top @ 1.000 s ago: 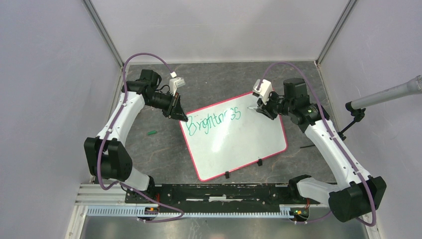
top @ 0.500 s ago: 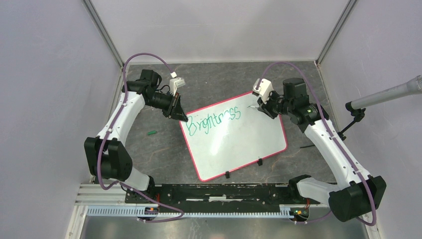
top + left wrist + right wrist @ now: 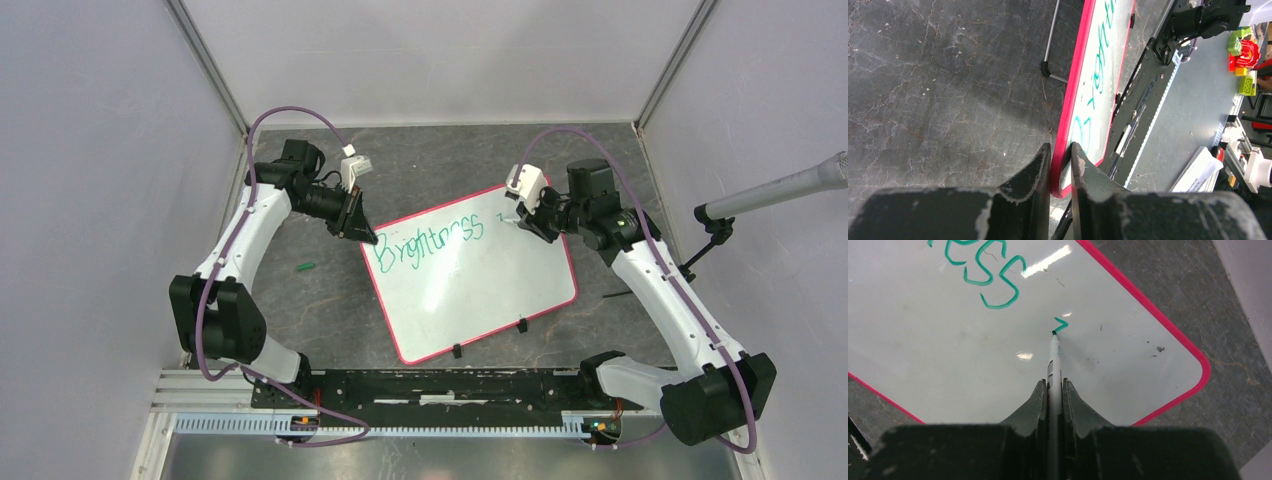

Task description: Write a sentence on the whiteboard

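On the left, a small green piece (image 3: 306, 267) lies on the dark table (image 3: 300, 310). Next to it, the left gripper (image 3: 1060, 150) pinches the pink edge of the whiteboard (image 3: 480, 290) at its left corner, one finger on each side. The whiteboard sits in the middle of the table, turned a little, and the sentence (image 3: 430, 242) reads "Brightness" in green near its top. On the right, the right gripper (image 3: 1054, 385) squeezes a thin marker (image 3: 1053, 357) between its fingers, with the tip touching the board at a small green squiggle (image 3: 1061, 325) just past the last letter.
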`<state>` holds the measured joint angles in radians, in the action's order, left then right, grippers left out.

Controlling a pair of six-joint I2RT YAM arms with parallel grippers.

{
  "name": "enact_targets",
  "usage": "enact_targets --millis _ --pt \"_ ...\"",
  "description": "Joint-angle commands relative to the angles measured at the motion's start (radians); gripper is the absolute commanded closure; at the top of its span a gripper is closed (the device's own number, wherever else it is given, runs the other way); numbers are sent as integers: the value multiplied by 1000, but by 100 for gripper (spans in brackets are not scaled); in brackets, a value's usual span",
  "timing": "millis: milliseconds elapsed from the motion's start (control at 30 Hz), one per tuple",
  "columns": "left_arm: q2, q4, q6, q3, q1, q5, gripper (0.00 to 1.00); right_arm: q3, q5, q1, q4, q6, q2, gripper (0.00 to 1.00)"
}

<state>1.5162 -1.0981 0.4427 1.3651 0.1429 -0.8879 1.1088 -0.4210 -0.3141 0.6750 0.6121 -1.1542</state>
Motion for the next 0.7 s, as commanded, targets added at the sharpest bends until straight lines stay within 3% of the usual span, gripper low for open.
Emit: enact_targets --millis 0,200,667 --pt "10 -11 42 -6 7 83 98 -3 -4 -7 59 58 10 100" --pt "9 -11 43 -6 9 81 98 26 61 -8 36 49 17 100" --pt "4 -12 42 -6 12 84 98 157 -15 -12 3 -1 -28 100"
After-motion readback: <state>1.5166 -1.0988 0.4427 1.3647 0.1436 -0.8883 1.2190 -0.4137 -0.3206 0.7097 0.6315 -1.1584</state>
